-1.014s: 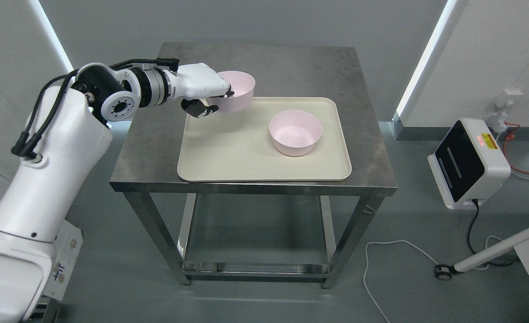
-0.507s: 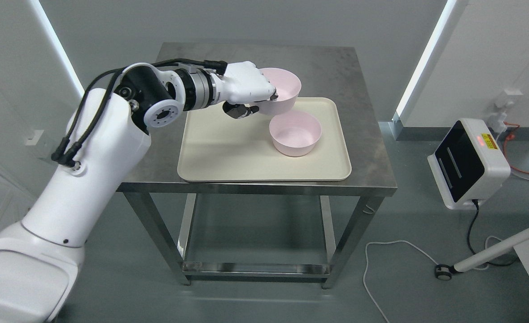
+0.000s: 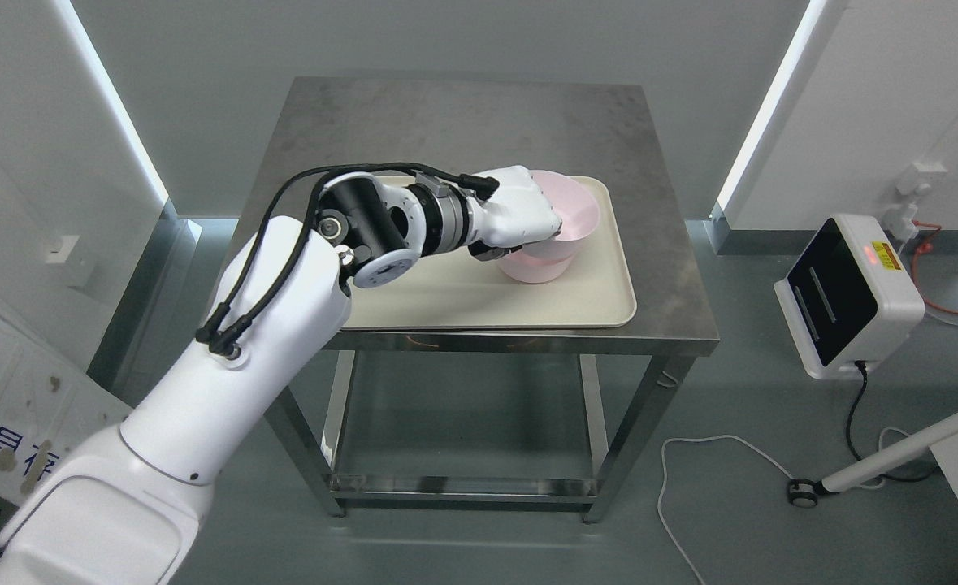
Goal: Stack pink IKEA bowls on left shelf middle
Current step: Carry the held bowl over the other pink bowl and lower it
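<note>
Gripping round pink bowl | left hand clenched on rim | above second bowl | smooth cream tray

A stainless-steel table with a dull, mottled top is standing on four legs on the grey floor, with a lower crossbar frame running between the legs near the bottom. A cream rectangular tray with rounded corners is lying flat on the nearer part of the tabletop, its front edge sitting just behind the table's front edge, while the far part of the top is showing bare metal. A pink bowl is resting on the tray's right portion, partly hidden from above.
</note>
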Controlling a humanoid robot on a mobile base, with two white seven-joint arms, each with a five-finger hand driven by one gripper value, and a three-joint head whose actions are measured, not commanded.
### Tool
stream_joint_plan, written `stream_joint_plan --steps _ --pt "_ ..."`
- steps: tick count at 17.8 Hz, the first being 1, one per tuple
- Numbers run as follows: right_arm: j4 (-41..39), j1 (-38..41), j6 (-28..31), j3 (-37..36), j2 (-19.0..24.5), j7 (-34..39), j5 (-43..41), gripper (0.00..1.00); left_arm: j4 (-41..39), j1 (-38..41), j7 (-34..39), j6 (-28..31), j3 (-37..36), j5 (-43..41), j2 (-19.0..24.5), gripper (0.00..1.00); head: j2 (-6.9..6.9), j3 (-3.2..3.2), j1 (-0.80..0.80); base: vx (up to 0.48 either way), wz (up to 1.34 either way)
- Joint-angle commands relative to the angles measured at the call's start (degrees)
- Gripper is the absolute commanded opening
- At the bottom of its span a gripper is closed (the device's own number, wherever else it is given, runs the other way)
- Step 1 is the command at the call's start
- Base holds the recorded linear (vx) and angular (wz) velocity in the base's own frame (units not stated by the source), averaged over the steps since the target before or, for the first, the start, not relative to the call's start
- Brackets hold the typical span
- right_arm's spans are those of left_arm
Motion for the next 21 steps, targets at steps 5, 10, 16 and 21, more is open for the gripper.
stream_joint_plan --steps 5,10,16,21 --pt "-1.9 0.1 0.0 -0.6 -1.0 0.0 0.0 1.00 1.4 -0.1 -0.1 0.4 0.0 -2.8 -4.4 0.00 0.00 0.00 0.00 0.000 0.00" --pt "-1.9 0.1 0.0 -0.6 -1.0 0.0 0.0 1.00 6.3 -4.3 -0.1 0.4 2.9 -0.4 -4.4 0.00 0.00 0.00 0.00 0.000 0.00" --pt "-1.9 0.1 0.0 -0.6 -1.0 0.0 0.0 1.00 8.3 -3.2 0.6 0.4 2.1 -1.5 -4.4 0.00 0.00 0.00 0.00 0.000 0.00" --pt "-1.9 0.1 0.0 -0.6 -1.0 0.0 0.0 1.00 9.9 -3.2 1.3 0.3 2.3 -1.5 -4.4 0.00 0.00 0.00 0.00 0.000 0.00"
